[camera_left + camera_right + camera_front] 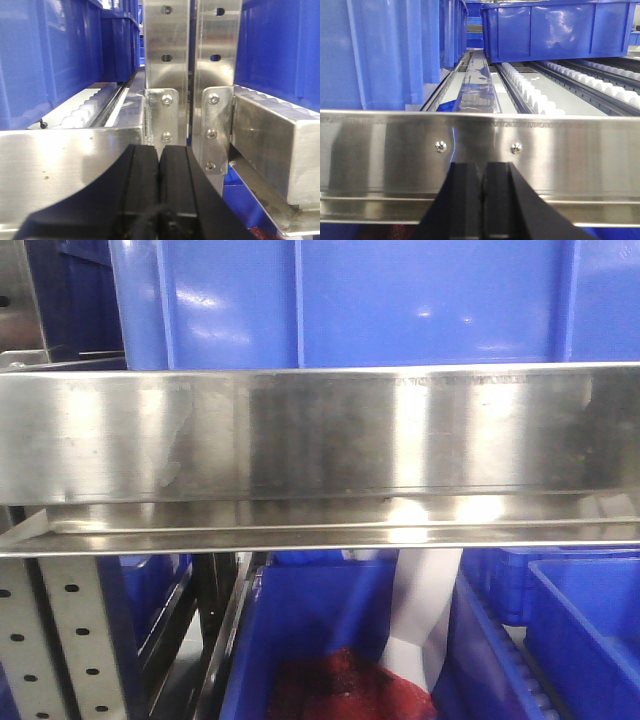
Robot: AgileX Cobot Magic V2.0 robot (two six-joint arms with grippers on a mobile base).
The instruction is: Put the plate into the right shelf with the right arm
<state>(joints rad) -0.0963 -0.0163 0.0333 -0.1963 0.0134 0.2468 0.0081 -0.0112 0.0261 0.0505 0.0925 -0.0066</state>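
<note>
Right wrist view, nearest first: the right gripper fills the bottom centre, its two black fingers pressed together with only a thin seam between them and nothing pinched. Just beyond them runs a brushed steel rail of the right shelf, crossing the whole frame, with two screws just above the fingertips. Behind the rail lie white roller tracks running away from the camera. A tall blue bin stands on the left of the tracks; a second blue bin sits farther back on the right.

Left wrist view: the left gripper is at the bottom centre, fingers also pressed together, holding nothing. Directly behind it stand two perforated steel uprights, side by side with a narrow gap, bolted to horizontal rails. Rollers and blue bins recede on the left; another blue bin rests on the right.

Front view: a wide steel rail spans the frame, with a large blue bin above it. Below, a grey perforated upright stands at the left, and lower blue bins hold something dark red and a white strip.

The plate does not appear in any of the three views; its location cannot be told.
</note>
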